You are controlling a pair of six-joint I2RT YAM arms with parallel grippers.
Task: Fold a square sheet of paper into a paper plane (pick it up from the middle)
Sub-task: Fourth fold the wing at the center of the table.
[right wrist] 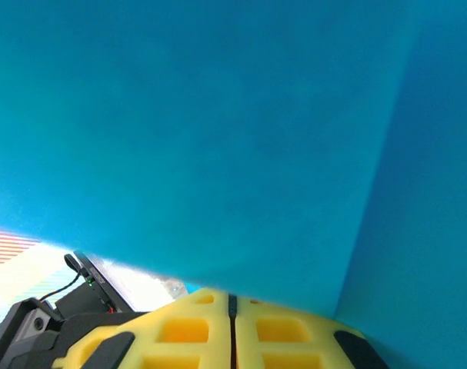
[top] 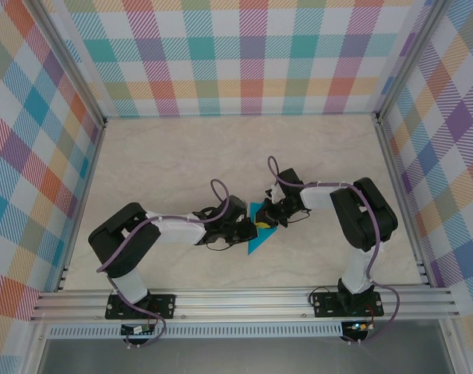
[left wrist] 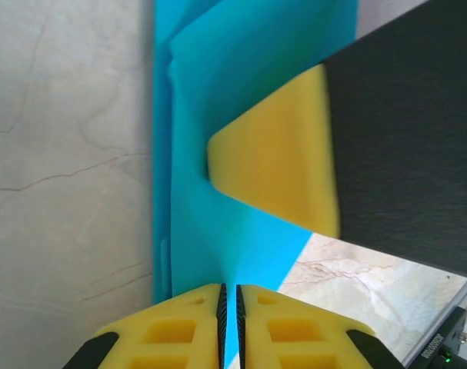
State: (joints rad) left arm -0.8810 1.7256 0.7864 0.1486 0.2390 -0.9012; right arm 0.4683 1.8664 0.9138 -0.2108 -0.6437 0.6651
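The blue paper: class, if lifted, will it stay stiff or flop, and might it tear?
Likely floppy: the paper is thin, with folded layers. Probably light: the left gripper pinches just its edge. Pulled against the right gripper, it might tear.

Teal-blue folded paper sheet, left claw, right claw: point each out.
teal-blue folded paper sheet (left wrist: 248, 84), left wrist view, flat upper layer.
left claw (left wrist: 230, 298), left wrist view, between yellow fingertips.
right claw (right wrist: 231, 301), right wrist view, between yellow fingertips.

From above, most of the square sheet of paper is covered by the left gripper and right gripper over it. Close up, its outline is cut off at the frame edges.
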